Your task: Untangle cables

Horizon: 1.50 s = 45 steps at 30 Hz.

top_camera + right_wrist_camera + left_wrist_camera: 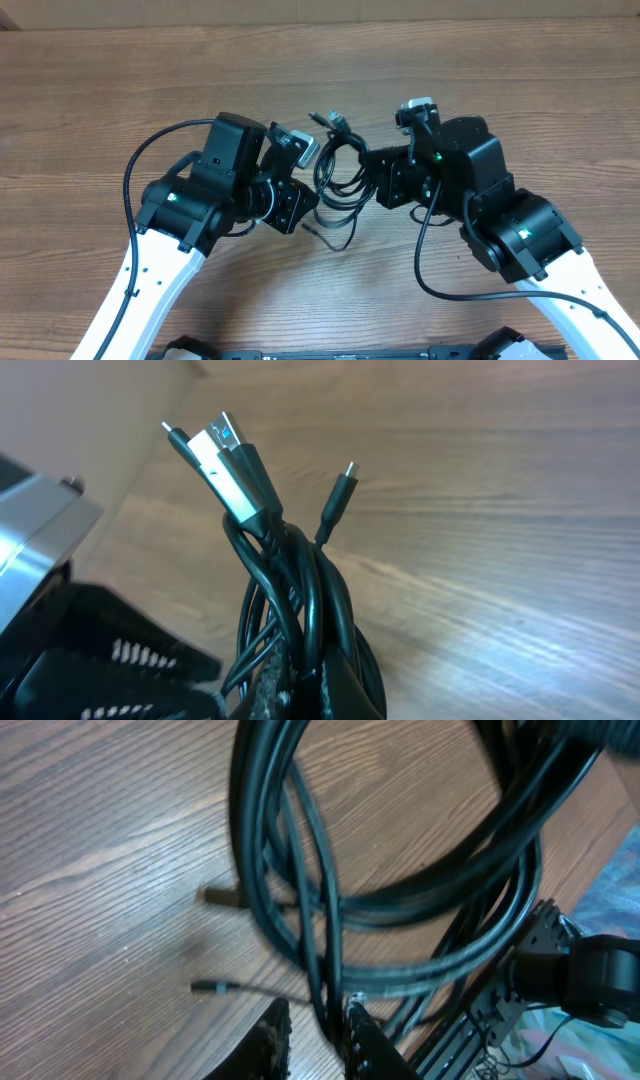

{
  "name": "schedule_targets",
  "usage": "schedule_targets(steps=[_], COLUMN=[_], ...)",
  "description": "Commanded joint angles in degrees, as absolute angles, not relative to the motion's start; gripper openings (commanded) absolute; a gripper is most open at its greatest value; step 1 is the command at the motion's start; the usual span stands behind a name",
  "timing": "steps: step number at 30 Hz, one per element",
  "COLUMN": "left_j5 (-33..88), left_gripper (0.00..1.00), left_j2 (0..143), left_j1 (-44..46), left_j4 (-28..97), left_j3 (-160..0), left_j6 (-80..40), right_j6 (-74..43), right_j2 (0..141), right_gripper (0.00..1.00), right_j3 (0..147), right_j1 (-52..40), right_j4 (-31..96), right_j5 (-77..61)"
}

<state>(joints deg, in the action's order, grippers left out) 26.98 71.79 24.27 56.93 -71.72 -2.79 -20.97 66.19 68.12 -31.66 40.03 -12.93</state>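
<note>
The cables (340, 170) are a bundle of thin black loops above the middle of the wooden table, between my two grippers. My right gripper (374, 186) is shut on several strands of the bundle (292, 565), which rise from its fingers (345, 685). A silver USB plug (225, 460) and a small plug (345, 472) stick up above it. My left gripper (318, 1028) stands open by a small gap at the bundle's left side. One strand (322, 990) runs between its fingers (272, 1040), close to the right one. Loops (290, 870) hang just ahead of it.
Two loose plug ends (212, 987) (215, 896) hang above the wooden table (120, 80) beside the left gripper. Thicker black arm cables (135, 170) (425, 270) arc beside each arm. Part of the right arm (590, 980) shows at the left wrist view's right edge.
</note>
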Motion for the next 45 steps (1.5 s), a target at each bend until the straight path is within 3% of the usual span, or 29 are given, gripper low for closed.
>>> schedule_targets(steps=[1,19,24,33,41,45], left_j5=[28.62,27.94,27.79,24.45,13.69,13.45], left_gripper=[0.19,0.21,0.28,0.30,0.30,0.31], left_j2=[71.83,71.83,71.83,71.83,71.83,71.83], left_j1=[24.08,24.08,24.08,24.05,24.05,24.08], left_j4=[56.55,57.45,59.18,59.05,59.05,57.30], left_j3=[-73.01,-73.01,-73.01,-73.01,-73.01,-73.01], left_j6=[-1.67,-1.13,4.62,6.85,7.97,7.92], right_j6=[-21.23,-20.51,-19.70,-19.49,-19.53,-19.53], right_j2=[66.06,66.04,66.04,66.04,66.04,66.04], right_gripper=[0.04,0.04,0.04,0.04,0.04,0.04], right_j3=[68.73,68.73,68.73,68.73,68.73,68.73], right_j1=[-32.67,-36.40,-36.29,-36.25,-36.25,-36.25], right_j4=[40.18,40.82,40.82,40.80,40.84,40.40], right_j5=[-16.82,-21.02,-20.03,-17.76,-16.86,-21.96])
